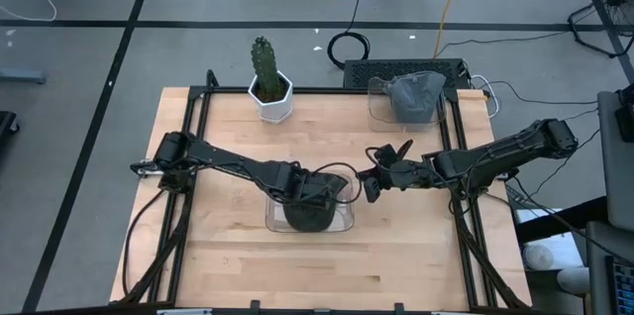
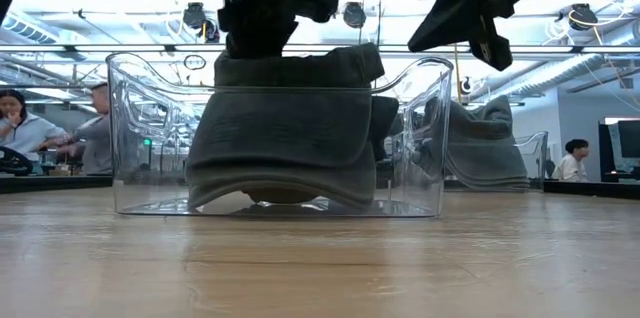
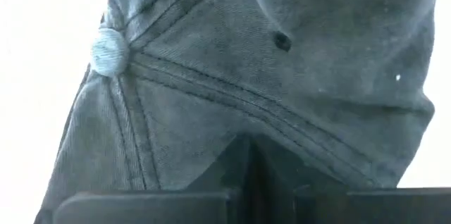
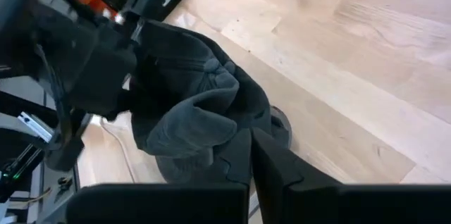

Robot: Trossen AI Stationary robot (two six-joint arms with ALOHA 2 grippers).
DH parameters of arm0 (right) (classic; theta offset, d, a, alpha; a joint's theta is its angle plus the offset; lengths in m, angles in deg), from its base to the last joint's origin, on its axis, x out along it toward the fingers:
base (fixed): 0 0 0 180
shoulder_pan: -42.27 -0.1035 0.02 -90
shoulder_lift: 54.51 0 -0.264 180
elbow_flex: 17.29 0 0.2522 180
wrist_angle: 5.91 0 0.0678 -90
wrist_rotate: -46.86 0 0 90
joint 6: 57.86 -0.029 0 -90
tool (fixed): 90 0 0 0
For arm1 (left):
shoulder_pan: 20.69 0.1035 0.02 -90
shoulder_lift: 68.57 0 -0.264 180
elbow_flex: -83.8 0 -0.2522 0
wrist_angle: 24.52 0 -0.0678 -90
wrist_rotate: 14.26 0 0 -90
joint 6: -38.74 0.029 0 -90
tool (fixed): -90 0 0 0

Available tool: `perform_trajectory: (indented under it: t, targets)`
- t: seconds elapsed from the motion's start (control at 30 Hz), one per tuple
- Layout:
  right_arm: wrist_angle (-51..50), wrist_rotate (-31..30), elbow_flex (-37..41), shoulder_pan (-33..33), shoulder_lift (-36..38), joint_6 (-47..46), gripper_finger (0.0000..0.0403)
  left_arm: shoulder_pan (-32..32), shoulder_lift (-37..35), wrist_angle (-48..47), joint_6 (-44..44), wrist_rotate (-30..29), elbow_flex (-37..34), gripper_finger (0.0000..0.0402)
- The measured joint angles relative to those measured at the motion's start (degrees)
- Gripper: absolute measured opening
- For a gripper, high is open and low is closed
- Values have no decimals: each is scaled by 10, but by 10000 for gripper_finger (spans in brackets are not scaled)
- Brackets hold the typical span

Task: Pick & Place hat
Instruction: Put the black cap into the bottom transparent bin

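Grey hat [image 1: 309, 214] sits in the clear bin [image 1: 345, 222] at centre frame, left gripper [image 1: 319, 194] clamped on it. Right gripper [image 1: 381, 171] hovers just beside, fingers spread. Pale wood worktop [image 1: 317, 265]; grey floor behind, people at desks.

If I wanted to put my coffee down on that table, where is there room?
Bare wood runs along the table's near edge, below the bin, and in the left part between the cactus and the left arm. The middle is crowded: hat, left gripper and right gripper.
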Motion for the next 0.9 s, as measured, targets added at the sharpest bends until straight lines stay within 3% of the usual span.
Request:
perform_trajectory:
  t: [0.4,0.9]
  targets:
    - [6,2,0,0,0,11,0,22,-67,-26,-2,-4,5,35]
    - [11,2,0,0,0,8,0,8,-22,-12,-9,19,-38,35]
